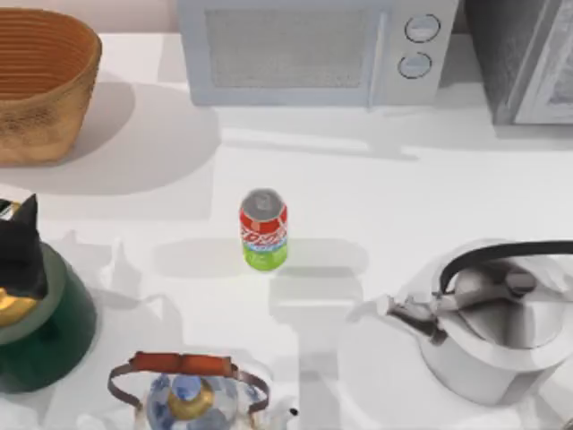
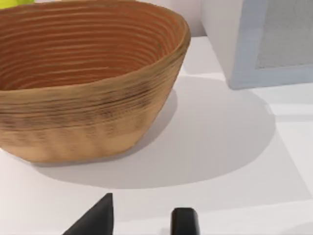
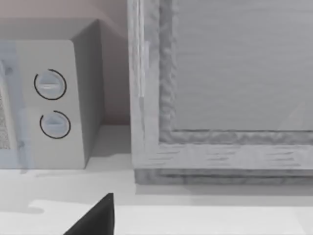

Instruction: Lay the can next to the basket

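Can [image 1: 263, 229] upright mid-table, well apart from basket [image 1: 40, 82]; left claw [image 2: 142, 218] released, empty, near basket.

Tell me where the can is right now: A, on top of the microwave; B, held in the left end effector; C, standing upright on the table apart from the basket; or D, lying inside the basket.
C: the can stands upright on the white table, well apart from the basket at the far left corner.

My black fingertips

My left gripper [image 2: 142, 218] has two matte black fingers, one wedge-shaped, one blunt and squared; my right gripper's finger [image 3: 95, 218] is a similar black wedge.
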{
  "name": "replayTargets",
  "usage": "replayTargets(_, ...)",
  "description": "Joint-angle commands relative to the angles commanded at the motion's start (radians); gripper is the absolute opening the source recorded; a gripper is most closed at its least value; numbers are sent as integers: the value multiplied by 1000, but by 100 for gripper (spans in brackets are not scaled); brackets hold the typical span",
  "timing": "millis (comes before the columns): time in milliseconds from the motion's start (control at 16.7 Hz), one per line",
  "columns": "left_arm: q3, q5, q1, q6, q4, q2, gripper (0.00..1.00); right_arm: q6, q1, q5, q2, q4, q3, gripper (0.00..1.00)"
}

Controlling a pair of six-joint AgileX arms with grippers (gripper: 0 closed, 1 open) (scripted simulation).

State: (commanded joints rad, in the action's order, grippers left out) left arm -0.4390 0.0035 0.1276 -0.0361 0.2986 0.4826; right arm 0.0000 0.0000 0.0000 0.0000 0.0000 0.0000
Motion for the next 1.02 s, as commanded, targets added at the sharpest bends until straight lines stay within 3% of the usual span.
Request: replayTargets(1020, -1392, -4, 414, -140, 946, 1529, 100, 0, 0, 0, 0, 0, 0, 100)
